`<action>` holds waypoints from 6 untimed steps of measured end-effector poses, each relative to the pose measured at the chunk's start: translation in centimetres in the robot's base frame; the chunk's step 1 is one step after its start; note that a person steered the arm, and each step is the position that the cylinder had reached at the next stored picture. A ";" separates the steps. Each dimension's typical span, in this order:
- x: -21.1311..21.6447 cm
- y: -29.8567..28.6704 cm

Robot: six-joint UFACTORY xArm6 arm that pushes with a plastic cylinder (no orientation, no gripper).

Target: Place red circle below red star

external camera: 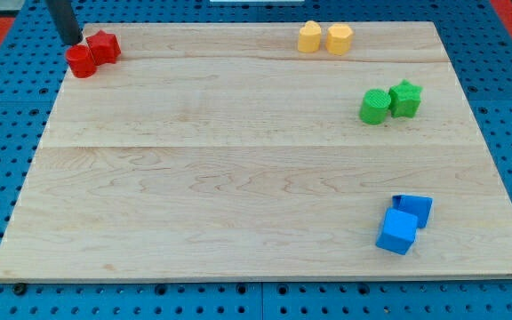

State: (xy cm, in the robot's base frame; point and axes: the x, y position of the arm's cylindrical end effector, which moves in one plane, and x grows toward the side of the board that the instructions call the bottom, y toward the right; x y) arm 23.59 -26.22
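The red circle point(81, 61) lies at the board's top left corner, touching the red star point(104, 46), which sits just to its upper right. The dark rod comes down from the view's top, and my tip point(70, 41) rests just above the red circle and to the left of the red star, very close to both.
Two yellow blocks point(324, 38) sit side by side at the top centre-right. A green circle point(374, 107) and a green star point(405, 98) touch at the right. Two blue blocks point(404, 223) sit together at the bottom right. The wooden board point(238, 178) lies on a blue pegboard.
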 end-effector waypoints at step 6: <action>1.7 -3.2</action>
